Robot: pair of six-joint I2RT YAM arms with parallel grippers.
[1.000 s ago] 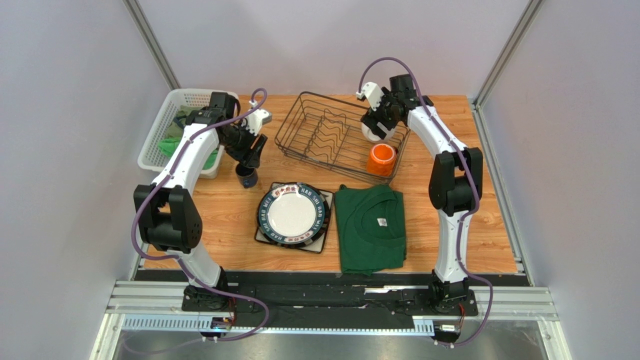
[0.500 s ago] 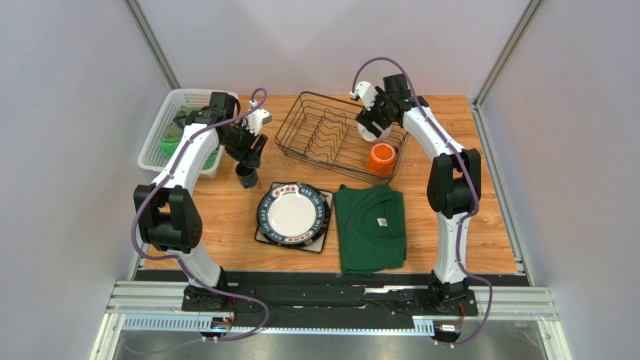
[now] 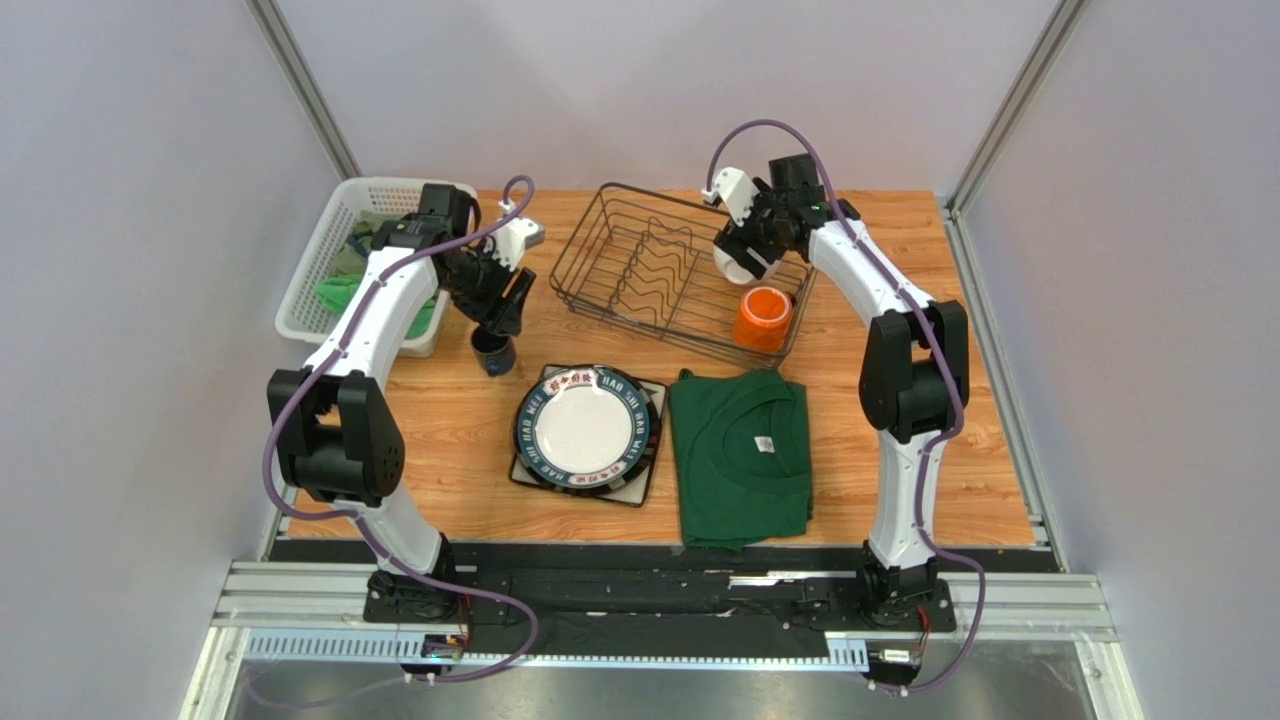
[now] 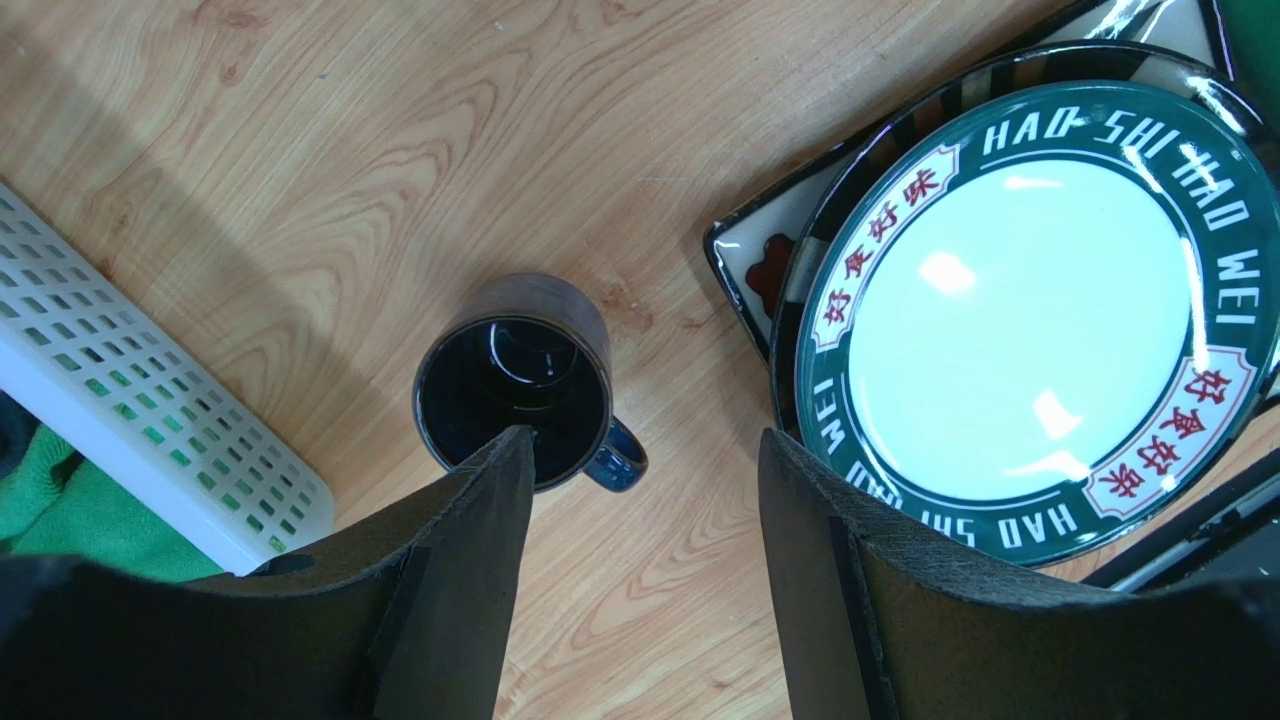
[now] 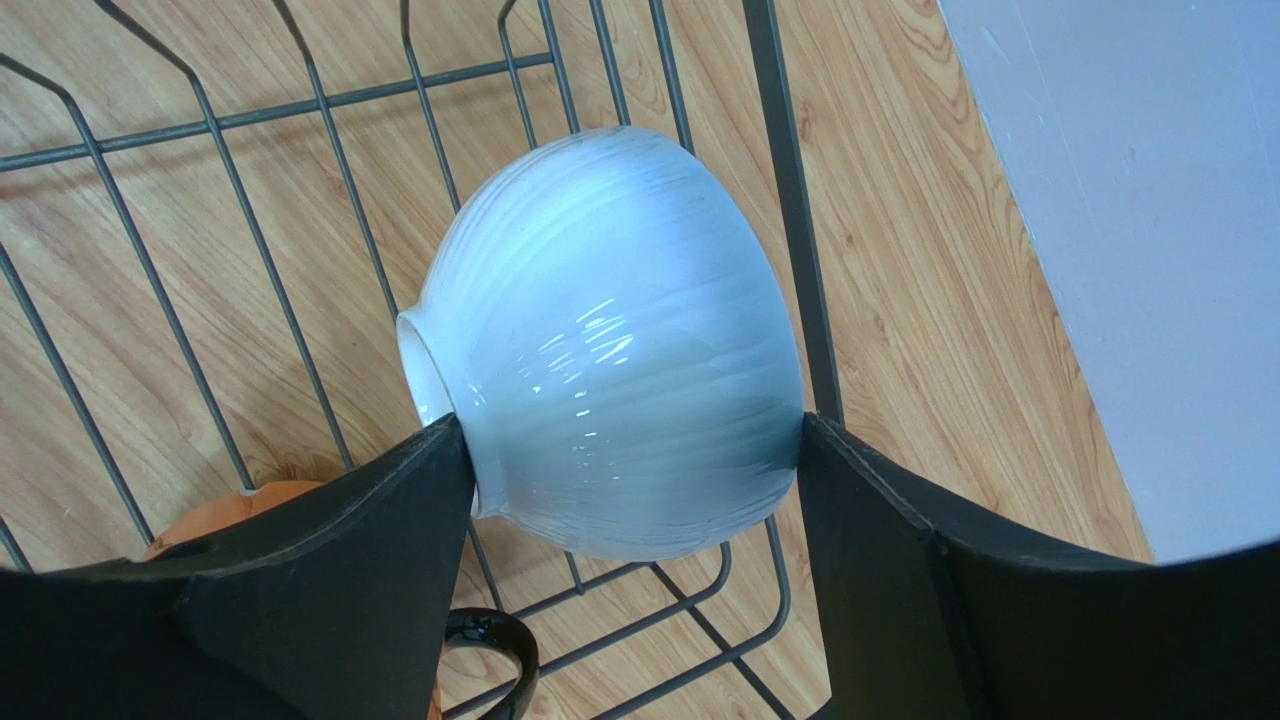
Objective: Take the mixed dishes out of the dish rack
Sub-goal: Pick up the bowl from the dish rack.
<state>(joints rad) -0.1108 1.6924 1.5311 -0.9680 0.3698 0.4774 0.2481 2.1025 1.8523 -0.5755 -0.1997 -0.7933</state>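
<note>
Right claw (image 5: 631, 432) clamps one white bowl (image 5: 601, 300); left claw (image 4: 643, 438) apart above one blue mug (image 4: 504, 375)

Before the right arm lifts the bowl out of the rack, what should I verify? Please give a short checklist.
1. Right gripper has a finger on each side of the white bowl: ok.
2. Hold firm enough to lift: cannot tell.
3. Bowl free of the dish rack wires: cannot tell; it is tilted on its side over them.
4. Orange mug clear of the lift path: cannot tell; it sits close beside the bowl.
5. Left gripper open, not holding the dark blue mug: ok.
</note>
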